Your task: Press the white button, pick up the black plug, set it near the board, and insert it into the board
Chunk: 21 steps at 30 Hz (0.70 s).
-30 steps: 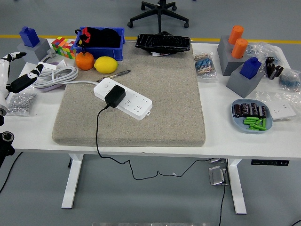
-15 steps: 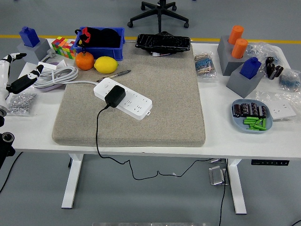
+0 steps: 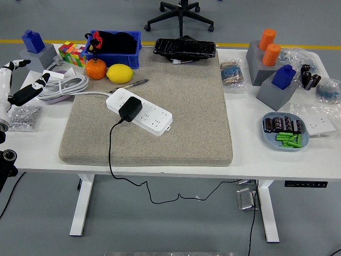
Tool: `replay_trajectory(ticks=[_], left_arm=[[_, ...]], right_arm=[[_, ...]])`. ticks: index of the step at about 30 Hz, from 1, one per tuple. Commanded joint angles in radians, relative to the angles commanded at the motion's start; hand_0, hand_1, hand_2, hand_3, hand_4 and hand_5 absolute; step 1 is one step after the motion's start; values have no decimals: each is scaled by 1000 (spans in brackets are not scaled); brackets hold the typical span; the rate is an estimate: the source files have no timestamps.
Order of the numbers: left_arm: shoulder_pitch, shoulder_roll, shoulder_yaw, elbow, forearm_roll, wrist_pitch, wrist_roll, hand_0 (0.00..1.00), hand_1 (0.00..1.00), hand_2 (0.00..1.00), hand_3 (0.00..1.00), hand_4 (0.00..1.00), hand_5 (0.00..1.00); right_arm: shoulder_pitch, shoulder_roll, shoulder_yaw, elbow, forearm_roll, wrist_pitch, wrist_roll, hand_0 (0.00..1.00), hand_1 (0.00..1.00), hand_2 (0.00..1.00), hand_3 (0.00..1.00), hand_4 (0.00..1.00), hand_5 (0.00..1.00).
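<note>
Left hand (image 3: 18, 85) at the table's left edge, fingers spread, holding nothing, well apart from the power strip (image 3: 139, 112). Right hand out of view. Black plug (image 3: 129, 108) sits seated in the strip near its left end; its cord (image 3: 110, 154) drops over the near edge of the table.

Risks, as judged: the strip lies loose on the mat (image 3: 146, 112), so a press on its button or a pull on the plug may drag the whole strip. The hanging cord could snag. Reach from the left crosses the coiled white cable (image 3: 66, 85).

White table (image 3: 250, 154), cluttered at both ends; grey floor, yellow line and office chair base (image 3: 180, 13) beyond.
</note>
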Motion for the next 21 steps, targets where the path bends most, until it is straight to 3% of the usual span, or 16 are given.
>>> replay_trajectory(ticks=[21], left_arm=[[-4,-4,-2,-1,-1,-1,0,977,914,840,779,819,551]], right_arm=[[8,-6,4,-4,-2,8,-12,675,590,585,574,639,322]])
